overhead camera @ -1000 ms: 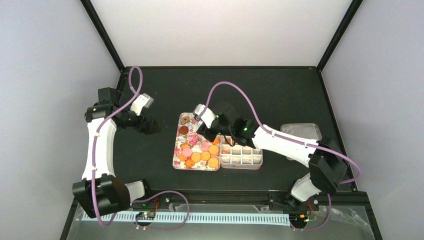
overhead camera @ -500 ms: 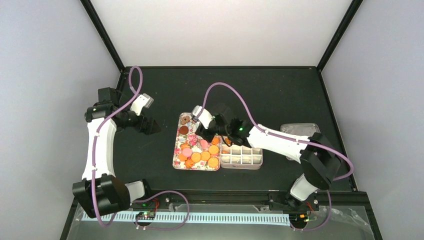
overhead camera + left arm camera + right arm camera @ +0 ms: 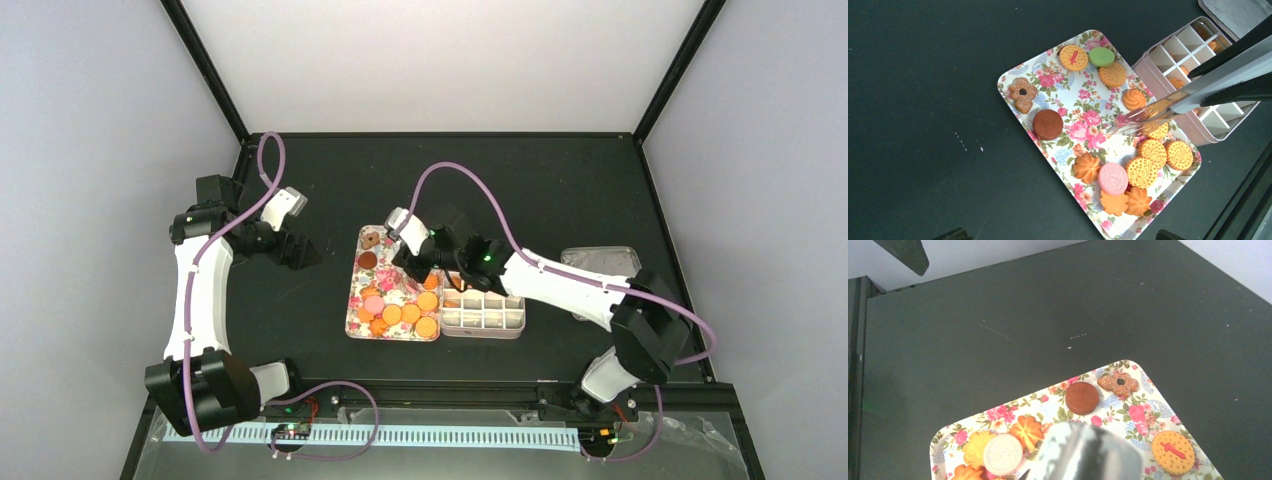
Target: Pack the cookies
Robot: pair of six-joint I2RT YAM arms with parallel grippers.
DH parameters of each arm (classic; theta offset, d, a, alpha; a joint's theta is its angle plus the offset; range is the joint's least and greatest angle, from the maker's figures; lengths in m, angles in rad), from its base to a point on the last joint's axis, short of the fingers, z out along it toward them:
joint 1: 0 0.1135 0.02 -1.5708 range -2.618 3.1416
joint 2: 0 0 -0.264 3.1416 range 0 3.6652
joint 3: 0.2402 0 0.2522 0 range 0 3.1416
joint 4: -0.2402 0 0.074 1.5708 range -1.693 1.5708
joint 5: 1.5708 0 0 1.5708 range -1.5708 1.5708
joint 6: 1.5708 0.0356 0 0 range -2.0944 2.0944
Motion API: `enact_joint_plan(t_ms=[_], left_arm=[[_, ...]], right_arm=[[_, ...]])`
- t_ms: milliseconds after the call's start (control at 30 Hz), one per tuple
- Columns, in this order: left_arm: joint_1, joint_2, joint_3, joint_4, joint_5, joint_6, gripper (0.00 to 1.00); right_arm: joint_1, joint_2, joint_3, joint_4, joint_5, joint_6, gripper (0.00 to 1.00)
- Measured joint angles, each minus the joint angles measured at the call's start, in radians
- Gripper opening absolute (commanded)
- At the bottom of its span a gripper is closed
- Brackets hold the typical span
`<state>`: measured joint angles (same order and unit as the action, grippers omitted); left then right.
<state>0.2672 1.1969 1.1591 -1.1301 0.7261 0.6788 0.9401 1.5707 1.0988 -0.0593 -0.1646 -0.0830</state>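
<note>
The cookies (image 3: 400, 312) lie on a flower-patterned tray (image 3: 357, 300): mostly orange ones, two pink ones (image 3: 1113, 178), a green one (image 3: 1101, 56) and a brown one (image 3: 1082, 398). My right gripper (image 3: 425, 255) is over the tray's right half, shut on metal tongs (image 3: 1168, 105). The tong tips lie close together at a pink cookie right of the tray's middle; I cannot tell if it is pinched. In the right wrist view the blurred tongs (image 3: 1083, 452) hide the jaws. My left gripper (image 3: 300, 250) hangs open left of the tray (image 3: 1068, 97), holding nothing.
A pale box with small compartments (image 3: 485, 318) touches the tray's right side; a few compartments (image 3: 1193, 45) hold orange cookies. A grey lid (image 3: 600, 262) lies farther right. Black frame rails border the dark table.
The right gripper shifted slightly left and back over the tray's right half, and the tongs narrowed. The left arm has not moved.
</note>
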Motion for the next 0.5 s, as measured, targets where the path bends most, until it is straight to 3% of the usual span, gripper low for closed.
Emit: enact_joint_plan(t_ms=[433,467,500], left_arm=[[0.000,0.000,0.000,0.000,0.000,0.000,0.99],[0.000,0.000,0.000,0.000,0.000,0.000,0.99],[0.000,0.000,0.000,0.000,0.000,0.000,0.99]], right_arm=[[-0.005,-0.085,0.000,-0.013,-0.002,0.014,0.02],[-0.005,-0.084,0.000,-0.016,-0.002,0.014,0.06],[-0.005,-0.082,0.000,-0.018,-0.002,0.014,0.16]])
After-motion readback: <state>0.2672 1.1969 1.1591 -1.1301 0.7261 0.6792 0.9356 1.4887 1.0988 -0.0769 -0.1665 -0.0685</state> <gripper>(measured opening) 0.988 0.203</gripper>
